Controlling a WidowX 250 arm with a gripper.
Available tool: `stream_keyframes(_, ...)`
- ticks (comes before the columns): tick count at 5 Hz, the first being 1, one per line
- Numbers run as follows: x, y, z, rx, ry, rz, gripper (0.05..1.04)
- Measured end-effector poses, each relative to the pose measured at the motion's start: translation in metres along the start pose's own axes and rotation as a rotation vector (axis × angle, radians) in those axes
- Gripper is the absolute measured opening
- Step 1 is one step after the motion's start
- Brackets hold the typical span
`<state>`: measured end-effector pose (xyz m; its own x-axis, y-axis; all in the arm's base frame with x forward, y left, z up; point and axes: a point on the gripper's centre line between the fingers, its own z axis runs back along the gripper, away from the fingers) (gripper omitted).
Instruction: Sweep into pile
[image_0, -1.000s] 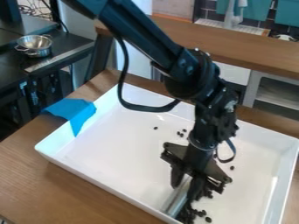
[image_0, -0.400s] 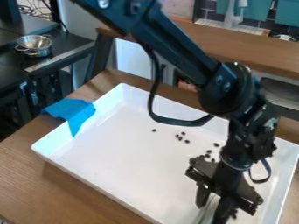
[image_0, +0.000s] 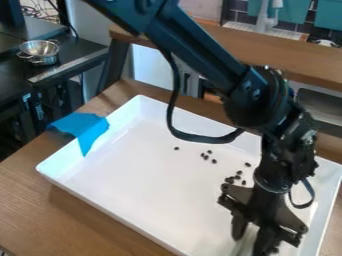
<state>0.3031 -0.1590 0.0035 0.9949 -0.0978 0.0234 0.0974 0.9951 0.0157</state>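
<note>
And there's your gripper (image_0: 252, 239), low in the white tray (image_0: 140, 185), jaws clamped on a pale tool (image_0: 247, 242); beyond it, dark beans (image_0: 230, 180) lie scattered (one sits off alone!) on the tray's floor.

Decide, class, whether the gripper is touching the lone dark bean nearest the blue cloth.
Apart: the camera view shows a wide stretch of white tray between the gripper and the lone bean.
</note>
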Motion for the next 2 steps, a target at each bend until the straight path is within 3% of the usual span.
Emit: stream_keyframes(2,0.013,0.045,0.062,-0.108,-0.024,0.061,0.354)
